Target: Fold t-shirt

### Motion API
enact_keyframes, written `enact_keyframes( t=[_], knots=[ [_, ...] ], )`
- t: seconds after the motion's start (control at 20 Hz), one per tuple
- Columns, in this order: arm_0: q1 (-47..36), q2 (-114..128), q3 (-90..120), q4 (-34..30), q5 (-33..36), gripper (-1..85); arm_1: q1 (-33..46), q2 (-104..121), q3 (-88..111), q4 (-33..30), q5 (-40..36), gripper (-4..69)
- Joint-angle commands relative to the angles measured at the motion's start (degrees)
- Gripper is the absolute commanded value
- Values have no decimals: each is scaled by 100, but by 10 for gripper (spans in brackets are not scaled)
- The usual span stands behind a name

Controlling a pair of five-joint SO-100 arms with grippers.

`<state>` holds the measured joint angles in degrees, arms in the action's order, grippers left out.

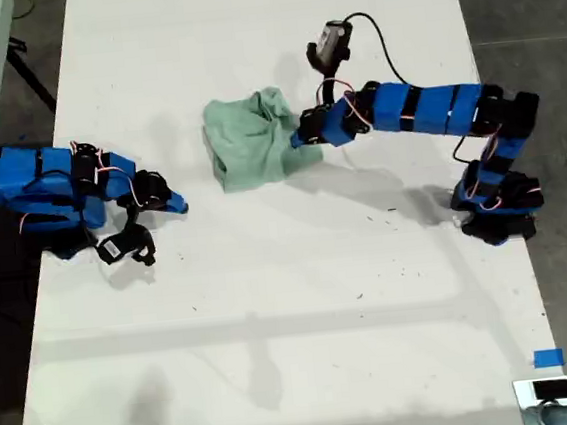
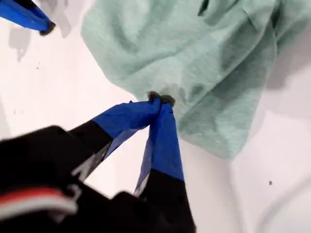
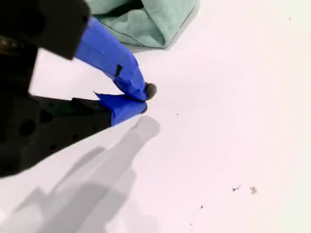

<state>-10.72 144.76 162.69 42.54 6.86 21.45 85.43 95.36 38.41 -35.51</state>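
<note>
Exterior view: the crumpled pale mint-green cloth t-shirt (image 1: 248, 140) lies upper centre on the white table (image 1: 292, 302). First wrist view: my first gripper (image 2: 160, 101) pinches its edge, jaws closed. Second wrist view: my second gripper (image 3: 146, 99) is closed, empty, apart from the cloth.

My two arms are blue printed shells over black servos, with thin red and white cables; each hand's (image 2: 158, 104) (image 3: 141, 99) fingers wear blue tape with dark tips.
</note>
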Motion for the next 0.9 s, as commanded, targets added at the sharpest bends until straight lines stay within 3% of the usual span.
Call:
enact_keyframes(
  t=[0.0, 0.1, 0.2, 0.5, 0.85],
  knots=[
    [-88, 70, -35, -9, -53, 1, -255, 62, -1020, 1556, 35, -8],
    [-88, 70, -35, -9, -53, 1, -483, 229, -1213, 2566, 79, -8],
    [-97, 70, -35, -18, -44, 1, -606, 483, -949, 2777, 62, -9],
    [-62, 70, -35, -9, -53, 1, -475, -114, -1336, 1960, -343, -9],
    [-70, 70, -35, 0, -53, 1, 9, -1116, -1362, -158, -448, -9]
  ],
)
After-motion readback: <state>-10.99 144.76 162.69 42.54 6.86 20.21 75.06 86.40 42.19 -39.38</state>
